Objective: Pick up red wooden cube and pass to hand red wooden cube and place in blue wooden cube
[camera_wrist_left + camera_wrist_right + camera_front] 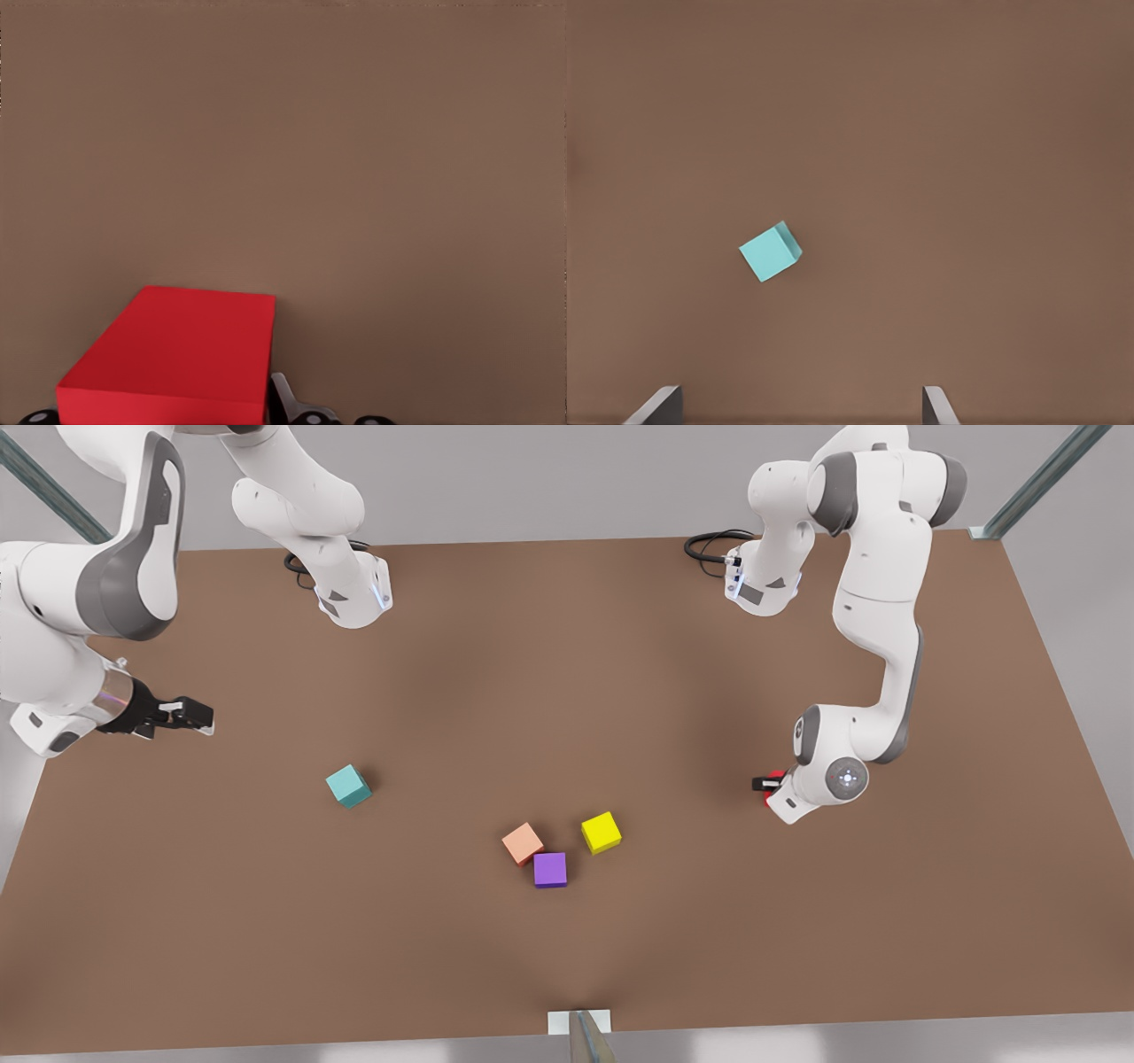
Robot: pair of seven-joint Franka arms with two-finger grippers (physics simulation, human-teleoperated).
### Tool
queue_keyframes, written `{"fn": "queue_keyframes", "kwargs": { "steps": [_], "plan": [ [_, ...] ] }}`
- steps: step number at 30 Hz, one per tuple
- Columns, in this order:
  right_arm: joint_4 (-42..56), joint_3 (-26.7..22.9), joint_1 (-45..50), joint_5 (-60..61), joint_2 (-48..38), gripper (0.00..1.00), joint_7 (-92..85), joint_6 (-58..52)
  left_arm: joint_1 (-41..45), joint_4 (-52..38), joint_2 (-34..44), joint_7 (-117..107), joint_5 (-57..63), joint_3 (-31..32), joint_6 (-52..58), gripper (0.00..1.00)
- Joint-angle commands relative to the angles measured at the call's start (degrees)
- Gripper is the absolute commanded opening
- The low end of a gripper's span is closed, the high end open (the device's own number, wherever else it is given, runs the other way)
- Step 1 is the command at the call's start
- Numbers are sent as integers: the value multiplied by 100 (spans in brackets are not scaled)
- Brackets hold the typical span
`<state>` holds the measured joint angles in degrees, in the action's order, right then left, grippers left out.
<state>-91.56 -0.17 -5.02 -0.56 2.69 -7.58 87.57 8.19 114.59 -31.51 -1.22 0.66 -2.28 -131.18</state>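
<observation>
The red wooden cube [177, 354] lies low at the table between the fingers [285, 400] of my left gripper [164, 414], which press against both of its sides. In the front view this gripper [767, 785] is at the right, with a sliver of the red cube [777, 778] showing beside the wrist. The blue wooden cube [348, 786], teal in colour, sits on the table toward the front view's left. The hand, my right gripper [197, 716], hovers up and to the left of it, open with nothing in it. From its wrist the teal cube [771, 251] lies ahead of the spread fingertips [660, 405].
A salmon cube [523, 843], a purple cube [550, 870] and a yellow cube [601, 833] cluster near the middle of the brown table [567, 646]. The two arm bases [354, 593] stand at the far edge. A post [585, 1036] marks the near edge.
</observation>
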Motion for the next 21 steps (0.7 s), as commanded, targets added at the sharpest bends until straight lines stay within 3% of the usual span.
{"fn": "queue_keyframes", "kwargs": {
  "steps": [1, 5, 6, 8, 10, 13, 16, 18, 21],
  "plan": [
    [7, 0, 45, 4, -5, 100, -59, -3, 16, -51, 75, 96, -57, -1, -92, 66],
    [33, 9, 53, -5, 39, 100, -68, 6, 16, -164, 357, 96, -66, 78, -31, 66],
    [60, 9, 62, -23, 118, 100, -68, 41, 148, -524, 268, -193, -110, 193, 451, 66],
    [209, 61, 282, -84, 328, 100, -383, 111, 175, -1921, 58, -1863, -1137, 1202, 1770, 66],
    [640, 26, 282, 1266, 1215, 100, -2497, 33, 175, -3152, -426, -2260, -1357, 1827, 2676, 66],
    [833, 61, 326, 3271, 2068, 100, -4979, 32, 175, -4102, -1058, -2110, -2069, 2469, 2597, 66],
    [1676, 79, 431, 5301, 3422, 100, -8477, 103, 148, -4471, -1550, -1356, -4107, 2820, 1948, 66],
    [1686, 70, 589, 6234, 3502, 100, -9322, 515, 166, -4472, -1709, 218, -5294, 3111, 1332, 65],
    [1580, 53, 1205, 7211, 3528, 100, -10148, 1025, 175, -4515, -1885, 640, -5981, 3436, 769, 66]
  ]
}}
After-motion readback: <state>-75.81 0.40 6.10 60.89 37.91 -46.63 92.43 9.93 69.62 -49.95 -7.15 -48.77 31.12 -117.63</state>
